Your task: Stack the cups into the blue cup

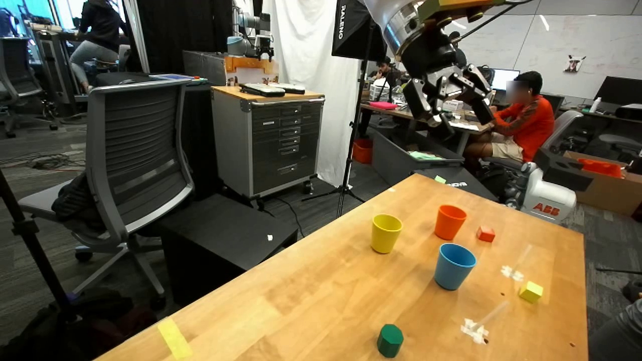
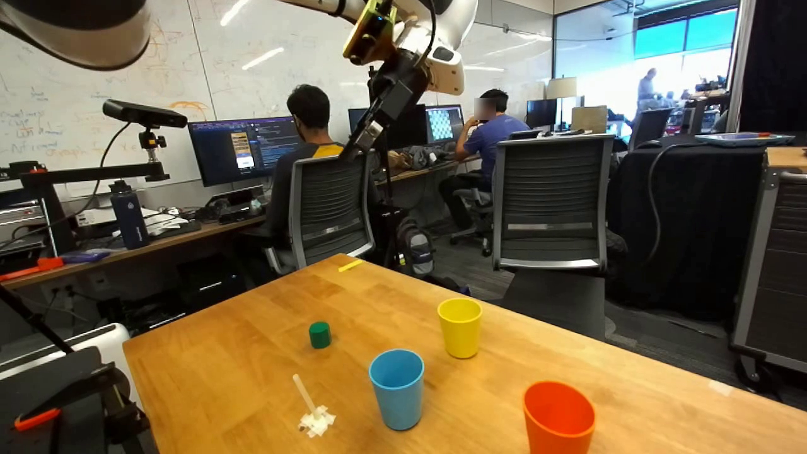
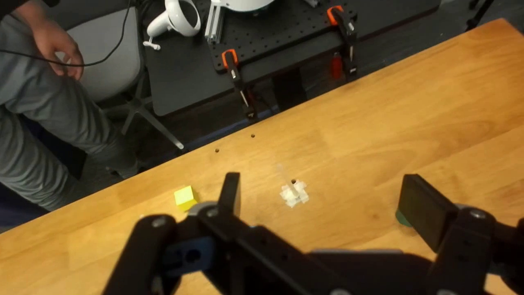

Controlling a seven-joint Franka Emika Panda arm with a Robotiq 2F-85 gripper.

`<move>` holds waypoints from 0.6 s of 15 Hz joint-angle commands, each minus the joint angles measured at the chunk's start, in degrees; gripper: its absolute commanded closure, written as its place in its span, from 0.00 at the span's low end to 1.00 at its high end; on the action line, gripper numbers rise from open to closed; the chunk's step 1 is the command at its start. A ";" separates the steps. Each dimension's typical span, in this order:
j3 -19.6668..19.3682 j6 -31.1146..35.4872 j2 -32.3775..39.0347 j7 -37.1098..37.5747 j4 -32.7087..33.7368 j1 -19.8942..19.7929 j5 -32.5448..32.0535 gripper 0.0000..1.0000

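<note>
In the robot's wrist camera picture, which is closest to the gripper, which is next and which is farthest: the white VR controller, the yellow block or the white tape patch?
1. White tape patch: on the wooden table, seen in the gap of the open gripper.
2. Yellow block: same table, left of the patch.
3. White VR controller: top left, beyond the table's edge.

on the table, smooth plastic blue cup (image 1: 453,268), yellow cup (image 1: 385,234), orange-red cup (image 1: 449,224); wooden tabletop (image 1: 301,296), smooth, with soft sheen
</note>
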 commanded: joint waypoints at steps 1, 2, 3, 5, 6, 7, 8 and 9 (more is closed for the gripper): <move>1.13 -0.01 -6.45 2.23 -9.50 -0.79 3.10 0.00; 1.17 -0.01 -5.66 2.86 -7.94 -1.04 4.15 0.00; 1.32 -0.01 -5.06 2.83 -6.60 -1.22 4.96 0.00; 1.07 1.61 -1.30 4.29 1.37 -1.80 6.52 0.00; 0.97 3.22 -0.70 5.69 2.49 -2.04 7.18 0.00; 0.41 4.16 0.60 7.24 4.99 -2.17 8.18 0.00; 0.23 7.31 1.15 7.63 6.43 -2.13 7.88 0.00; 0.06 9.88 1.93 7.13 8.24 -1.88 6.92 0.00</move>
